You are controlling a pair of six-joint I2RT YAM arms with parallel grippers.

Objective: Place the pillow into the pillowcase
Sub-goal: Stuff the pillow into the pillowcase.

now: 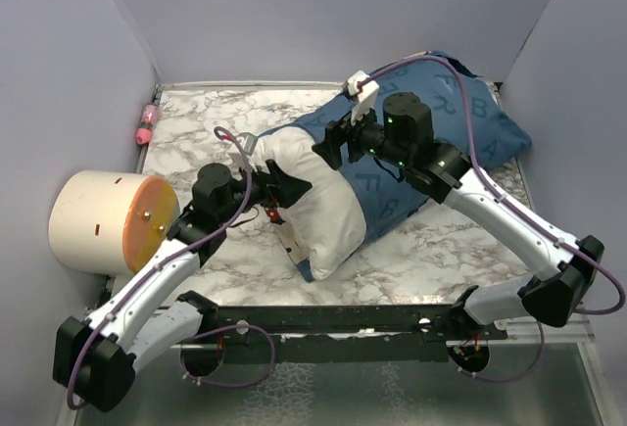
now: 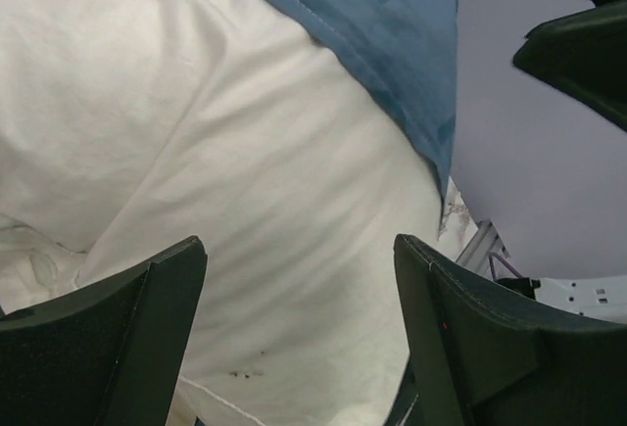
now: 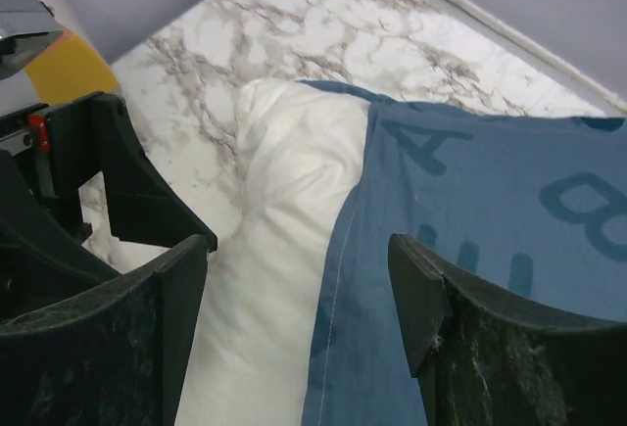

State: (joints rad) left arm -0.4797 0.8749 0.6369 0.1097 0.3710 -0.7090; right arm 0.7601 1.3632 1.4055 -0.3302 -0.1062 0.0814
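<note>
1. Only the overhead view takes in the whole layout. The pillow [image 1: 328,215] lies across the middle of the marble-patterned table [image 1: 216,118]. Its far part is inside the pillowcase [image 1: 470,122] and its near end sticks out uncovered. A cream cylinder with an orange face [image 1: 108,220] sits at the left edge, and a small pink object [image 1: 147,124] lies in the far left corner.
2. Both wrist views show the case's stitched hem close up, crossing the white cloth on a slant. The left one also shows a few dark specks low on the pillow.
3. The right wrist and overhead views show the large letters on the case clearly, printed in a darker blue.
4. The pillow is plump, white and softly creased. The pillowcase is thin, floppy blue fabric.
5. The left gripper [image 2: 299,248] has its jaws spread wide and empty, over the uncovered end near the hem.
6. The right gripper [image 3: 299,245], equally wide and empty, straddles the line where white meets blue. It faces the left gripper at close range.
</note>
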